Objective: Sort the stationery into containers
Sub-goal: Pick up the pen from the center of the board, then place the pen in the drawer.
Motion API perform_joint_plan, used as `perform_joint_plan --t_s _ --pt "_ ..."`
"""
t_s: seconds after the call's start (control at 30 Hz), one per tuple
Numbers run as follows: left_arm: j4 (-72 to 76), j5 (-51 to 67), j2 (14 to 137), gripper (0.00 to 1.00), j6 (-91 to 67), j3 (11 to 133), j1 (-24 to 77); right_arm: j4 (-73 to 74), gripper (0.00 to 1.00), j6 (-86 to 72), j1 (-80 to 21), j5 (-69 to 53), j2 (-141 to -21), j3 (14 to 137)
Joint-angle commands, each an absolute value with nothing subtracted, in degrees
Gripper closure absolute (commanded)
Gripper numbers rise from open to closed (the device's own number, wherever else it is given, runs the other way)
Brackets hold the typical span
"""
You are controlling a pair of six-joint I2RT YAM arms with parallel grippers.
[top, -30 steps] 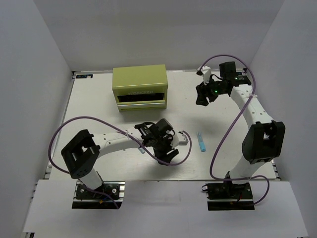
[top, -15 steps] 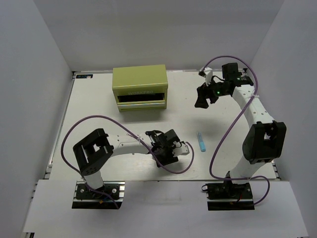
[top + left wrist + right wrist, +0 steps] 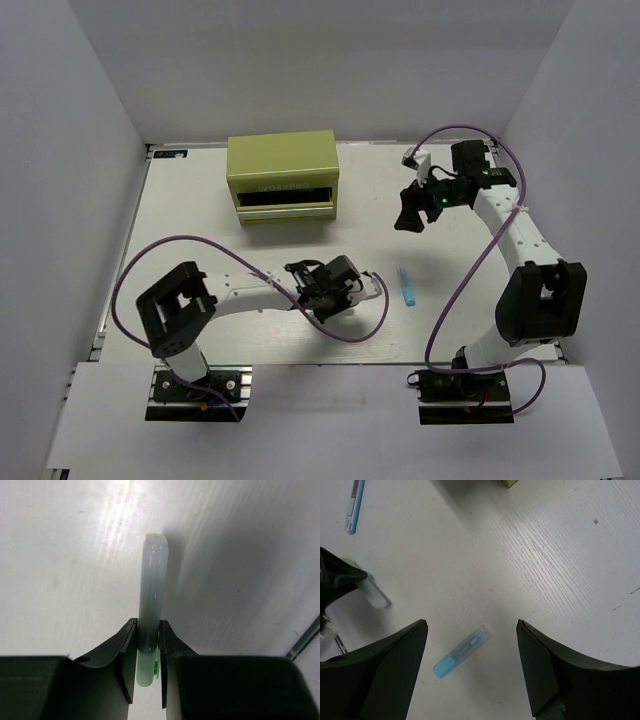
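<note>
Stationery: three pens are in sight, all well apart from the cabinet.
Cabinet [image 3: 283, 170]: olive green, upright at the far side of the bench [image 3: 200, 250], left of middle. A dark gap runs across its front above a pale ledge, and the inside is too dark to tell any contents. The right wrist view catches only one corner of it.
Left claw [image 3: 147, 630]: clamped on the mint green pen [image 3: 152, 587], one finger pressed on each side of the barrel. From overhead the claw and its cable hide the pen. The left wrist view shows it plainly, sticking out forward over the bench. The right wrist view shows its pale end poking out of the dark claw.
Thin blue pen [image 3: 353, 505]: lying flat on the bench near the left claw; only the right wrist view shows it.
Light blue pen [image 3: 407, 287]: lying flat on bare bench just right of the left claw, touching nothing.
Right claw [image 3: 471, 625]: fingers wide apart, gripping nothing, hanging above the bench. Its own view frames the light blue pen between the fingers. From overhead it sits farther back than that pen.
</note>
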State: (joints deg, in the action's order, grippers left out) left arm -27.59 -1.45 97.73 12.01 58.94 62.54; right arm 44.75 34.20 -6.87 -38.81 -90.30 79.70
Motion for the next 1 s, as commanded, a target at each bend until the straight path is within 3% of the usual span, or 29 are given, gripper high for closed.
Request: perform_joint_plan --t_s 0.0,0.1,0.2,0.23,0.37,0.63,0.97 --pt "-21.28 -2.45 88.52 1.00 7.13 58.18 60.21 43.59 0.23 37.61 -6.85 -40.52 -87.98 77.88" --pt "-24.24 -3.08 87.01 1.00 9.57 63.16 56.79 44.56 0.26 41.65 -6.77 -41.04 -87.45 76.73" --pt "-32.06 -3.87 91.04 1.00 11.51 72.93 50.64 44.73 0.46 43.68 -7.03 -40.70 -87.28 75.33" --pt "-33.04 -2.91 91.84 1.00 12.12 74.86 49.06 45.00 0.61 44.55 -7.03 -40.69 -87.28 75.15" --pt "-33.66 -2.37 94.48 1.00 15.20 83.64 42.11 44.83 0.89 46.83 -7.12 -40.17 -85.79 72.52" --pt "-33.75 -1.67 99.05 1.00 24.86 93.76 34.89 43.07 0.87 49.13 -7.12 -38.14 -82.01 68.65" --pt "-27.87 -3.87 93.61 1.00 44.55 84.38 34.37 42.45 0.83 49.57 -7.03 -38.23 -81.65 67.67"
